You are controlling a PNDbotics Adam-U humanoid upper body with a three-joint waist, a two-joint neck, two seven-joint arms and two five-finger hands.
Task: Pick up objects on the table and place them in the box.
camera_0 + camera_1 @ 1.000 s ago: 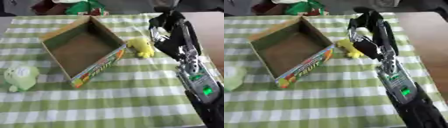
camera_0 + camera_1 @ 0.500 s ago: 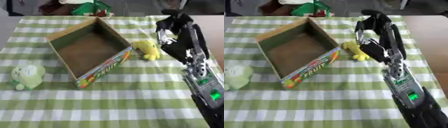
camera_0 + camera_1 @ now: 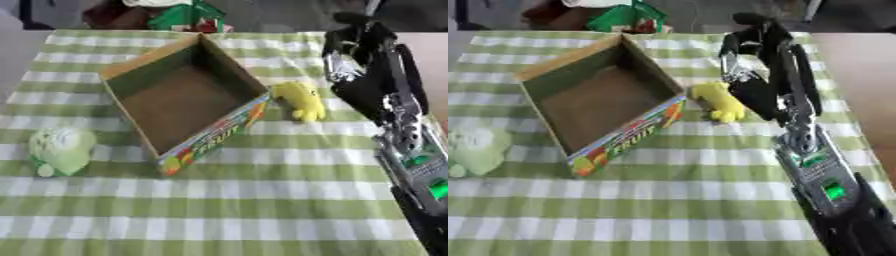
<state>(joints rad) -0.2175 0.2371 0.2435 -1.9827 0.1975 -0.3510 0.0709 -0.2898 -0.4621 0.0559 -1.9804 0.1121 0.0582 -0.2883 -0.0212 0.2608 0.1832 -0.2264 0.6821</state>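
An open cardboard box (image 3: pixel 219 136) with fruit print on its side lies askew in the middle of the green checked cloth, with nothing inside it. A yellow soft toy (image 3: pixel 299 100) lies on the cloth just right of the box. A pale green soft toy (image 3: pixel 61 147) lies on the cloth left of the box. My right arm comes up from the lower right. Its hand (image 3: pixel 754 87) hangs open just right of the yellow toy and a little above it, holding nothing. My left hand does not show.
A green and red object (image 3: pixel 188 15) sits past the cloth's far edge. Bare brown tabletop (image 3: pixel 859 65) runs along the right of the cloth. Open cloth lies in front of the box.
The whole picture has shifted, so the camera moved. The right hand stays beside the yellow toy; box and toys lie as before.
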